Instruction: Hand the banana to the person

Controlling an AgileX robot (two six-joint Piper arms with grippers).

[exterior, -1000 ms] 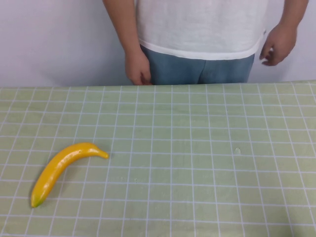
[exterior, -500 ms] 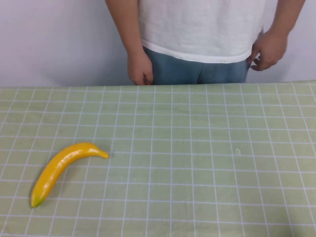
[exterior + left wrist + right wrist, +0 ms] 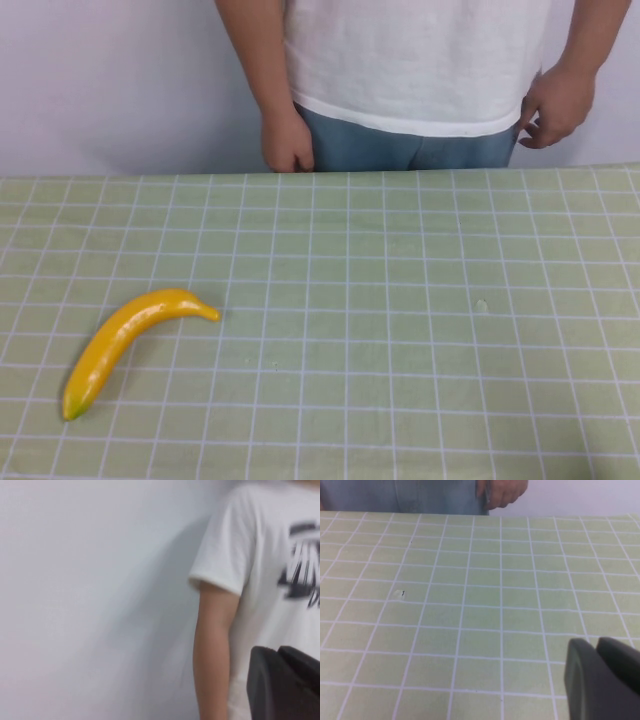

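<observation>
One banana (image 3: 128,342): lying alone, near-left on the checked table (image 3: 420,330).
Person (image 3: 420,70): standing behind its far edge, arms down.
My left gripper (image 3: 282,685): raised, facing the person.
My right gripper (image 3: 602,680): low over cloth.
Jaws: both shut, empty.

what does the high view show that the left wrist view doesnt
Of the two, only the high view shows the banana lying on the checked green table, near its left side, and the person's hands and jeans. Only the left wrist view shows the dark print on the white shirt and a dark part of the left gripper. Both show the person's white t-shirt and a bare arm. The right gripper appears in neither.
</observation>
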